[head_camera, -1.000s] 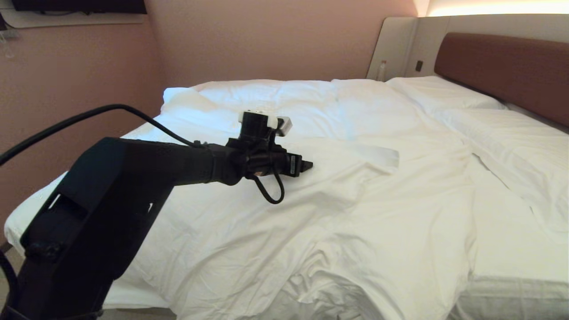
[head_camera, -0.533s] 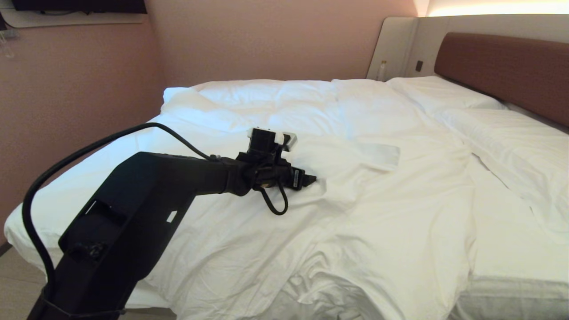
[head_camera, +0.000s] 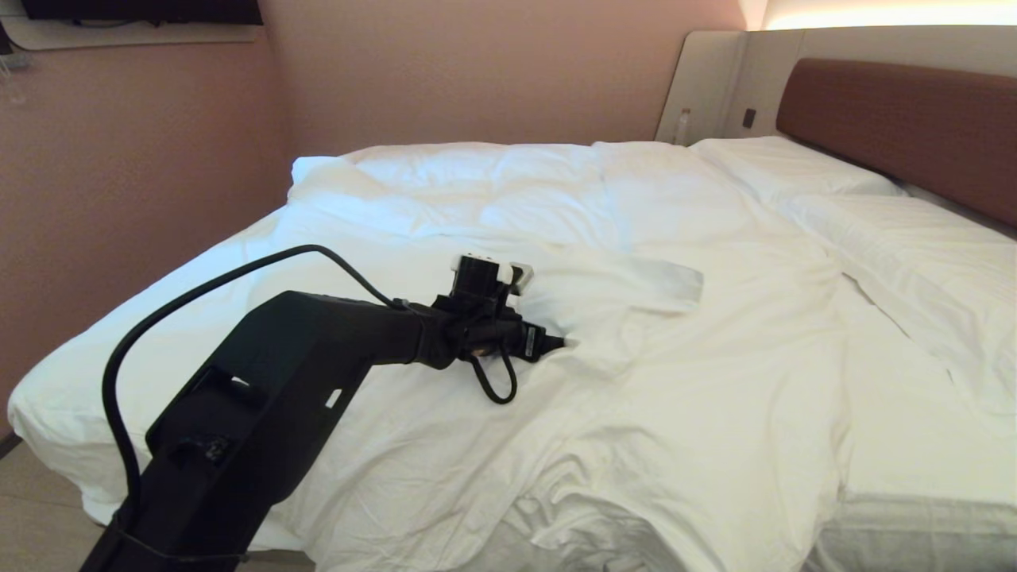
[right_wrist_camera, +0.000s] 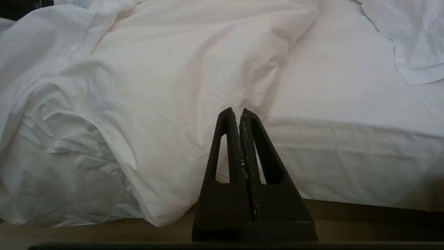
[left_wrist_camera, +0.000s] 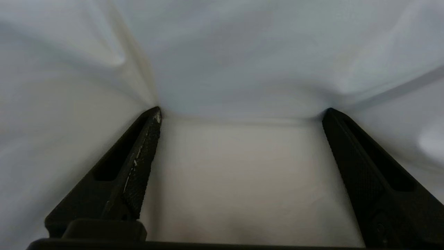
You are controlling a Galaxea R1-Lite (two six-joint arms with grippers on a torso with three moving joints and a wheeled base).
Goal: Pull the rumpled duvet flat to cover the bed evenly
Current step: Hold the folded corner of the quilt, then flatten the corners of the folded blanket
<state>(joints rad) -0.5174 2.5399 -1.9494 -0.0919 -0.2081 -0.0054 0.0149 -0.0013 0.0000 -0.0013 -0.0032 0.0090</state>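
The white duvet (head_camera: 636, 381) lies rumpled across the bed (head_camera: 914, 508), bunched and hanging over the near side edge, with one flap (head_camera: 667, 282) folded back in the middle. My left gripper (head_camera: 556, 343) reaches out low over the middle of the duvet. In the left wrist view this gripper (left_wrist_camera: 242, 110) stands wide open, both fingertips pressing into the duvet cloth (left_wrist_camera: 242, 62), with a flat stretch of it between them. My right gripper (right_wrist_camera: 236, 111) is shut and empty, parked low before the near side of the bed, facing the hanging duvet (right_wrist_camera: 156, 86).
Two white pillows (head_camera: 794, 167) (head_camera: 914, 246) lie along the brown headboard (head_camera: 898, 119) at the right. A pink wall (head_camera: 119, 199) runs close along the bed's far left side. Bare mattress sheet (right_wrist_camera: 347, 149) shows at the near right, floor (head_camera: 32, 508) at the near left.
My left arm has sunk and drawn slightly nearer, bringing the gripper down onto the duvet. The cloth by its tip has puckered and the folded flap has shifted a little.
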